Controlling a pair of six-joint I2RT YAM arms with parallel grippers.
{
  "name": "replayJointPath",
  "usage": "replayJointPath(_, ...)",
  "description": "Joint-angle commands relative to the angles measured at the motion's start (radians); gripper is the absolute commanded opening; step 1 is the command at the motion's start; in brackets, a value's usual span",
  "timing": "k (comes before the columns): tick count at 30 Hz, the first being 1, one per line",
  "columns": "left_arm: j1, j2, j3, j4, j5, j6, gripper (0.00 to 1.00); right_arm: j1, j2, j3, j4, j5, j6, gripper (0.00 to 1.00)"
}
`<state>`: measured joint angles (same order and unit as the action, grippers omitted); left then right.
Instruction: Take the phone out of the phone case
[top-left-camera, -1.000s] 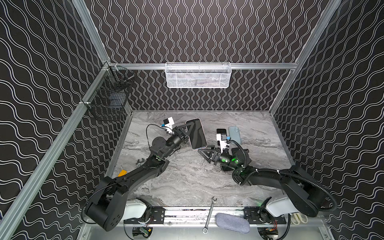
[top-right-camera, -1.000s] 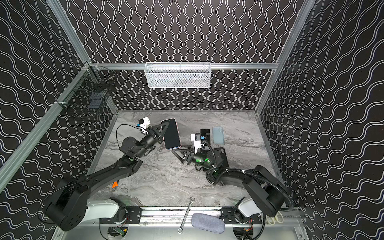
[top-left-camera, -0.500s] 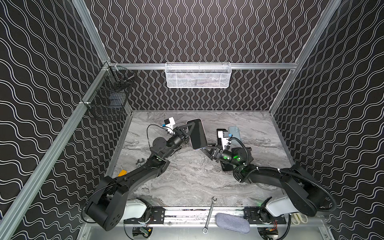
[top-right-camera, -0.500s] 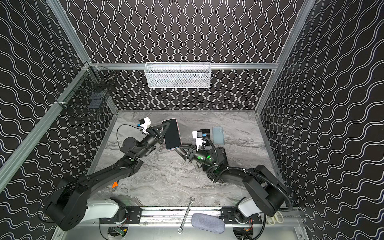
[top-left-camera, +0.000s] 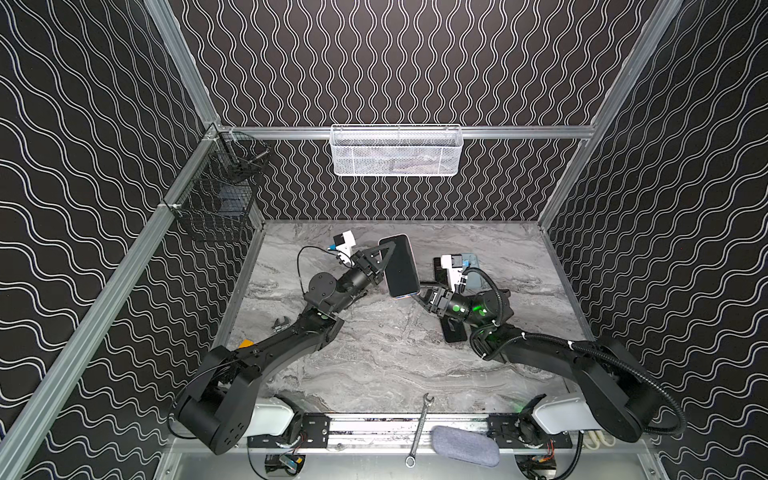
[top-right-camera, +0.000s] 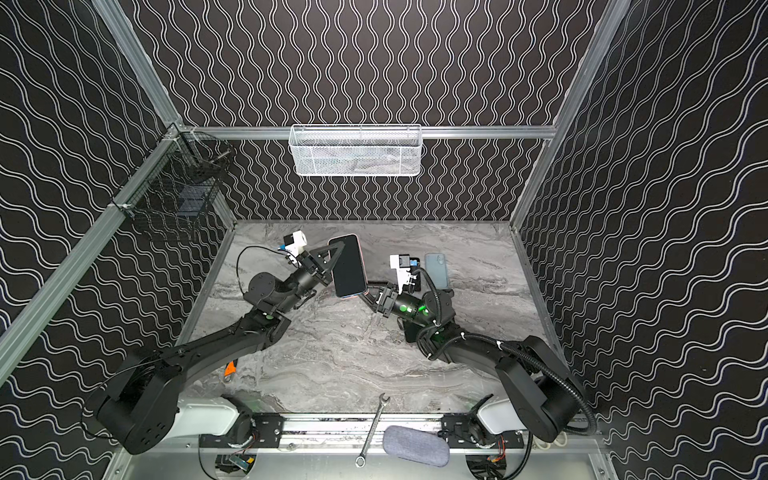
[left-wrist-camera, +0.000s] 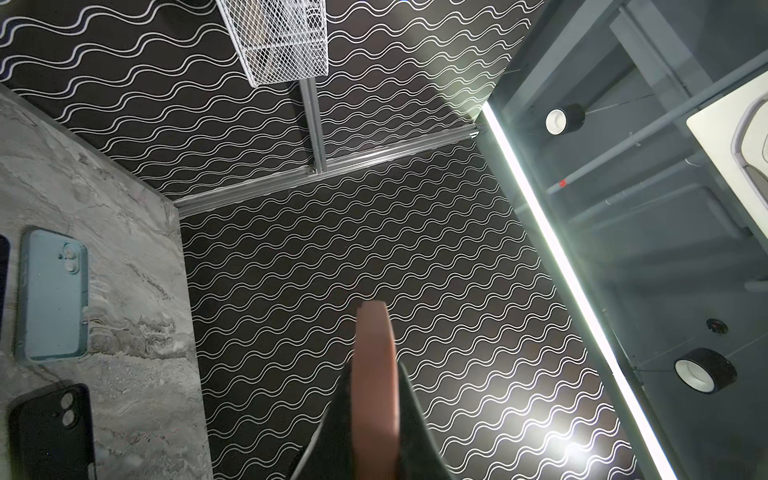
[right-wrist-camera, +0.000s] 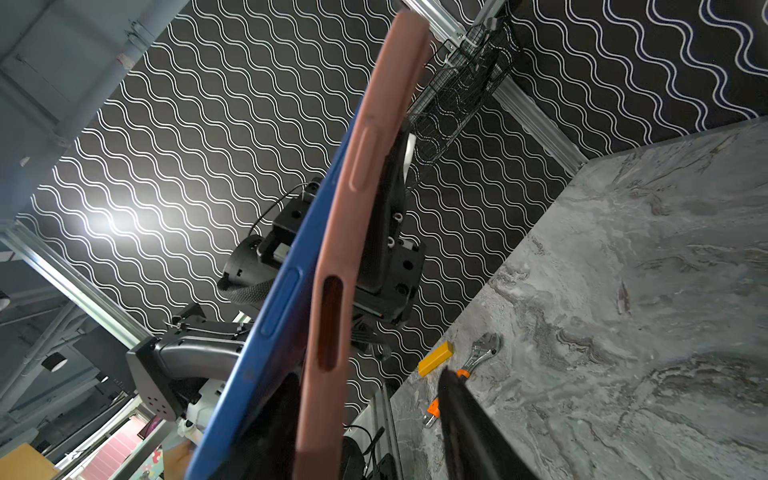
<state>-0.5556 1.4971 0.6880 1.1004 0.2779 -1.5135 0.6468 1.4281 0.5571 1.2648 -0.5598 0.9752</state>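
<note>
The phone (top-left-camera: 400, 266) (top-right-camera: 348, 266), dark screen up, sits in a pink phone case and is held tilted above the table in both top views. My left gripper (top-left-camera: 384, 266) (left-wrist-camera: 374, 374) is shut on the phone case (left-wrist-camera: 374, 353) at its side edge. The right gripper (top-left-camera: 419, 291) (top-right-camera: 370, 291) (right-wrist-camera: 365, 376) is open at the phone's lower end. In the right wrist view the blue phone edge (right-wrist-camera: 282, 307) stands slightly apart from the pink case (right-wrist-camera: 365, 166). One finger lies dark between them, the other finger (right-wrist-camera: 469, 428) is clear of the case.
A light blue case (top-left-camera: 473, 270) (left-wrist-camera: 52, 295) and a black case (left-wrist-camera: 50, 428) lie on the marble table at the back right. A white mesh basket (top-left-camera: 395, 151) and a black wire basket (top-left-camera: 220, 199) hang on the walls. A wrench (top-left-camera: 419, 428) and grey pouch (top-left-camera: 463, 444) rest at the front.
The right gripper has risen slightly at the phone's lower end, its jaws narrowing. The left gripper has kept the phone aloft, tilting it slightly.
</note>
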Motion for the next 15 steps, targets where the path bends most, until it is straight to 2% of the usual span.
replayJointPath(1, -0.004, -0.005, 0.005, 0.026, 0.018, 0.027, 0.00, -0.004, 0.014, -0.003, 0.124, -0.004, 0.060, 0.52)
replayJointPath(10, -0.012, -0.008, -0.010, 0.024, -0.008, 0.045, 0.00, -0.003, 0.014, -0.005, 0.139, -0.006, 0.077, 0.47)
replayJointPath(15, -0.017, -0.011, -0.011, 0.011, -0.034, 0.076, 0.00, 0.010, 0.024, 0.001, 0.157, -0.006, 0.096, 0.40)
